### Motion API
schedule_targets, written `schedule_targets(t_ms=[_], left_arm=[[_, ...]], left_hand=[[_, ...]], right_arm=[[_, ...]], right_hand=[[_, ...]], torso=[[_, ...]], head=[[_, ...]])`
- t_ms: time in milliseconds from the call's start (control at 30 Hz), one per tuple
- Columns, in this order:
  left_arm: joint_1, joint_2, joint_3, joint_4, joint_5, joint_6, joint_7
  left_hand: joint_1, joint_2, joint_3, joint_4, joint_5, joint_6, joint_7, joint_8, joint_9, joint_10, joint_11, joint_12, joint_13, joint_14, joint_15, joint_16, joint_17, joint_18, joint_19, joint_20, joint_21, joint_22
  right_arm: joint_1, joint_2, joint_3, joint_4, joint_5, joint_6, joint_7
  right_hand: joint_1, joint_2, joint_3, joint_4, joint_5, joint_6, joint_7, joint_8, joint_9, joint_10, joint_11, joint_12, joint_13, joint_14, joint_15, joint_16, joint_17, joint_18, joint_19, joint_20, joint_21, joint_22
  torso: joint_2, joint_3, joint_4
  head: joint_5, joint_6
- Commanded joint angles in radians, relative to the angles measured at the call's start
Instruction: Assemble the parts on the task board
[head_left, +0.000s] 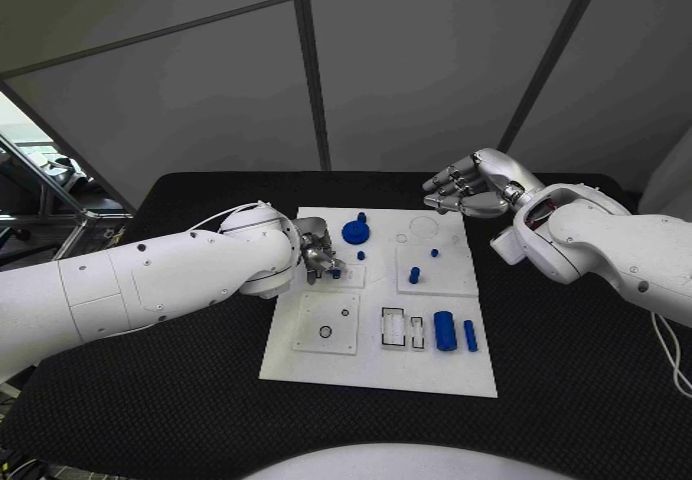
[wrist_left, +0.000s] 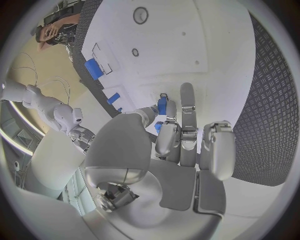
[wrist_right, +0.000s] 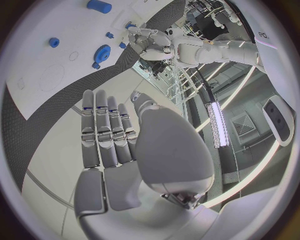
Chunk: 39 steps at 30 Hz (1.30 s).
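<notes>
The white task board (head_left: 378, 362) lies mid-table. My left hand (head_left: 317, 252) hovers over the board's left edge and pinches a small blue part (wrist_left: 162, 106) between thumb and fingers. My right hand (head_left: 467, 190) hangs above the board's far right corner, its fingers (wrist_right: 103, 131) stretched out side by side with nothing in them. On the board's far half lie a blue gear (head_left: 356, 235) and small blue pegs (head_left: 414, 275). A blue cylinder (head_left: 444, 331) and a thinner blue pin (head_left: 470, 335) lie near the right edge. The gear (wrist_right: 102, 51) also appears in the right wrist view.
Square insets with holes mark the board, one at the near left (head_left: 327, 322) and a slotted frame (head_left: 401, 328) beside the cylinder. Black table (head_left: 173, 390) surrounds the board. A metal frame (head_left: 58, 190) stands at the far left, off the table.
</notes>
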Motion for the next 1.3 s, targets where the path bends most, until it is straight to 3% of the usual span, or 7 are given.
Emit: schedule_targets(t_ms=[33,967,1300], left_arm=[[-0.001,-0.001,-0.002,0.001,-0.007,0.028,-0.015],[-0.001,-0.001,-0.003,0.003,-0.006,0.064,-0.024],[-0.001,0.012,-0.003,-0.015,0.01,0.097,-0.029]], left_hand=[[0.0,0.009,0.088,-0.083,0.001,-0.002,-0.006,0.004,0.001,0.007,-0.001,0.002,0.009,0.006,0.0,-0.006,0.002,-0.027,0.055,-0.006,0.004,0.151],[-0.013,0.002,0.112,-0.095,0.001,-0.004,-0.005,0.008,0.01,0.003,0.0,-0.005,0.002,0.006,0.0,-0.009,0.004,-0.027,0.055,-0.007,0.003,0.151],[-0.107,0.01,0.079,-0.041,-0.003,0.013,-0.01,0.025,0.029,0.005,-0.002,-0.003,0.004,0.009,-0.001,-0.012,0.008,-0.027,0.056,-0.009,0.004,0.154]], right_arm=[[0.002,0.001,0.001,0.002,-0.002,0.007,0.008],[0.002,0.003,0.001,0.001,-0.002,0.009,0.007],[0.002,0.004,0.001,0.0,-0.002,0.009,0.007]], right_hand=[[-0.009,0.001,0.0,-0.003,0.004,-0.009,-0.001,-0.001,0.0,-0.005,-0.001,0.0,-0.001,-0.001,0.009,-0.003,-0.001,0.01,0.004,0.001,-0.003,-0.001],[-0.012,0.002,-0.001,-0.002,0.004,-0.009,-0.001,-0.001,0.0,-0.005,-0.001,0.0,-0.001,-0.001,0.009,-0.003,-0.002,0.011,0.005,0.001,-0.005,-0.002],[-0.019,0.003,-0.003,0.001,0.004,-0.009,-0.001,-0.001,0.0,-0.006,-0.001,0.0,-0.002,-0.001,0.01,-0.003,-0.004,0.011,0.007,0.002,-0.009,-0.005]], torso=[[0.0,0.0006,-0.0001],[0.0,0.0006,-0.0003],[-0.001,0.0009,0.0001]], head=[[0.0,-0.002],[0.002,-0.008],[0.0,-0.01]])
